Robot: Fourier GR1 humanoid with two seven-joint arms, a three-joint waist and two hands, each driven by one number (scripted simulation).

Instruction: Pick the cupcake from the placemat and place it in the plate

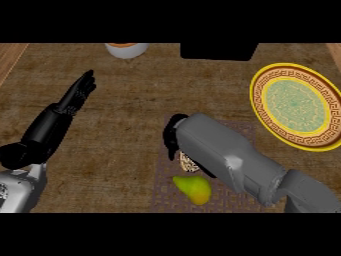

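The right robot hand (pixel 175 137) is covering the cupcake (pixel 188 163); its fingers are hidden, so the pear (pixel 193 188) risks being knocked.

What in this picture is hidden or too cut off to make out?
- Cupcake, head view: only a sliver shows beside the right forearm.
- Right hand: the forearm covers most of it, so its fingers cannot be judged.
- White cup: cut off by the top edge.
- Black box: cut off likewise.
- Placemat: partly under the arm and a pear.
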